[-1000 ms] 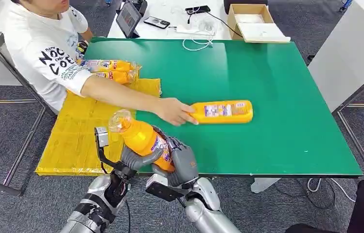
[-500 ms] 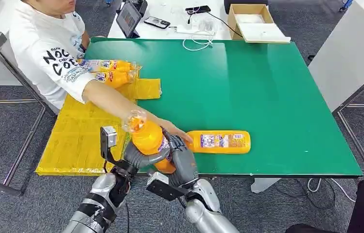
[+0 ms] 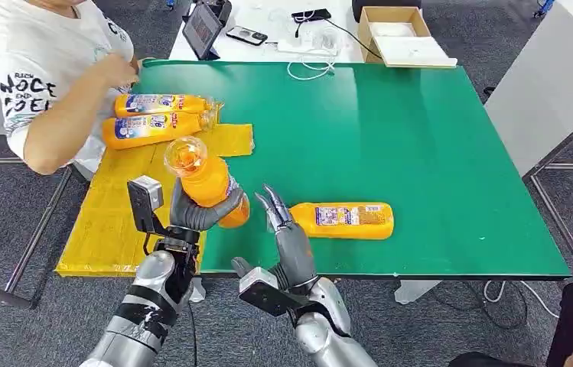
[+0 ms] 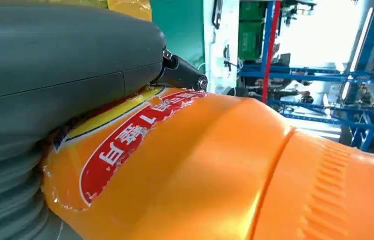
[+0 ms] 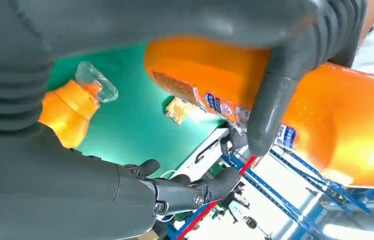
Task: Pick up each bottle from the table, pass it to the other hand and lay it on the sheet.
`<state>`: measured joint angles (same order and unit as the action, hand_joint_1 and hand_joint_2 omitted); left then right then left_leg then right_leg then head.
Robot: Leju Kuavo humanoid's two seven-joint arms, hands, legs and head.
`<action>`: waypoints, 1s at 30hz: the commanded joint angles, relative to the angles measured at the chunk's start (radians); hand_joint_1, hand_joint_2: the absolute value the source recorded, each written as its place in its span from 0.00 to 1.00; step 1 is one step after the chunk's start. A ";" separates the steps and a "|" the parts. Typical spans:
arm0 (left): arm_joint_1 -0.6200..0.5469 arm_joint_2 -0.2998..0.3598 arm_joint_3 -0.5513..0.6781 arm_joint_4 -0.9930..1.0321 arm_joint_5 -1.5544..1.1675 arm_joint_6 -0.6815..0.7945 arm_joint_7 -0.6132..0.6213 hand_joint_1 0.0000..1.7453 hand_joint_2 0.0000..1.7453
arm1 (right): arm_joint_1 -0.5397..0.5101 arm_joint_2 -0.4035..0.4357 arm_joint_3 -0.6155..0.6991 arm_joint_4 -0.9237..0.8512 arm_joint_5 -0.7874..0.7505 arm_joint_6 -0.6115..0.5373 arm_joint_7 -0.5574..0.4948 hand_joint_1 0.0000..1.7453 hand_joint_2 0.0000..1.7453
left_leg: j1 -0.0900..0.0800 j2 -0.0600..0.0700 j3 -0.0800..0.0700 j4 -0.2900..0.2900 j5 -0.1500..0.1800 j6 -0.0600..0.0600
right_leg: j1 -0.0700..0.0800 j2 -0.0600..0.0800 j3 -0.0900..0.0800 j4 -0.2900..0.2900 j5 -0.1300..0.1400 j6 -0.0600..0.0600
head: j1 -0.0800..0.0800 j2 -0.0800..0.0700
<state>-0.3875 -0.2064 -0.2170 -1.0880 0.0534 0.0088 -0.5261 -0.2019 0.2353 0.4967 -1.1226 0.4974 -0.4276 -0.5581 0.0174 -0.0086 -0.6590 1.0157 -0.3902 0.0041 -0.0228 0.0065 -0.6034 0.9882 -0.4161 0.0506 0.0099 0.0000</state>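
**Head view: four bottles counted, one held over the table's near-left corner**

Head view first. Four orange bottles in all: held bottle (image 3: 208, 182) gripped in left hand (image 3: 195, 214), cap end tipped up toward the camera, raised over the seam where yellow sheet (image 3: 115, 214) meets green table (image 3: 421, 138). Lying bottle (image 3: 344, 219) flat on the green, near the front edge, just beside right hand (image 3: 287, 233). Two more, far bottle (image 3: 162, 103) and second sheet bottle (image 3: 157, 127), side by side at the sheet's far end, caps pointing toward the table's middle.

Right hand raised, fingers spread and pointing up, holding nothing, apart from both nearest bottles. Left hand wrapped round the held bottle's lower body.

One person (image 3: 38, 76) at the far left, cut off by the frame edge, one forearm bent near the sheet. Beyond the table: one cardboard box (image 3: 398, 34), one tablet (image 3: 203, 29), white cable (image 3: 310, 65).

Left wrist view up close: held bottle's red-and-yellow label (image 4: 125, 145) and ribbed orange shoulder, grey thumb pressed on top; print too skewed to read. Right wrist view from beneath: lying bottle's clear cap, another orange body crossing behind a dark finger (image 5: 269, 107); which bottle that is, hard to tell.
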 commanded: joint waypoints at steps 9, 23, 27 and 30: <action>-0.081 0.003 0.075 0.017 -0.092 0.153 -0.039 1.00 1.00 | 0.001 -0.030 0.014 -0.046 -0.021 -0.025 -0.032 0.00 0.00 | 0.000 0.000 0.004 0.001 -0.002 0.001 | 0.002 -0.001 0.004 0.000 -0.002 -0.003 | 0.000 0.000; -0.379 0.189 0.048 0.681 -0.862 0.689 0.129 1.00 1.00 | 0.006 -0.053 -0.076 -0.289 -0.138 -0.158 -0.112 0.00 0.00 | 0.000 0.000 0.007 -0.001 -0.001 0.000 | 0.001 -0.001 0.006 -0.001 -0.001 -0.003 | 0.000 0.000; -0.386 0.214 0.046 0.734 -0.928 0.677 0.172 1.00 1.00 | 0.002 -0.049 -0.095 -0.280 -0.160 -0.188 -0.124 0.00 0.00 | 0.000 0.005 0.008 -0.001 -0.002 0.000 | 0.002 0.003 0.006 0.000 -0.001 -0.003 | 0.000 0.000; -0.390 0.228 0.026 0.751 -0.994 0.641 0.229 1.00 1.00 | -0.001 -0.051 -0.100 -0.274 -0.163 -0.188 -0.124 0.00 0.00 | 0.000 0.004 0.006 0.000 -0.001 0.000 | 0.001 0.002 0.005 0.000 -0.001 -0.002 | 0.000 0.000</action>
<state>-0.6770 -0.0535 -0.1312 -0.5961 -0.8525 0.6889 -0.3743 -0.1742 0.2060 0.4303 -1.4080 0.3502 -0.6065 -0.6821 0.0176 -0.0053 -0.6580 1.0157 -0.3894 0.0032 -0.0222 0.0088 -0.6036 0.9887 -0.4155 0.0505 0.0099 0.0000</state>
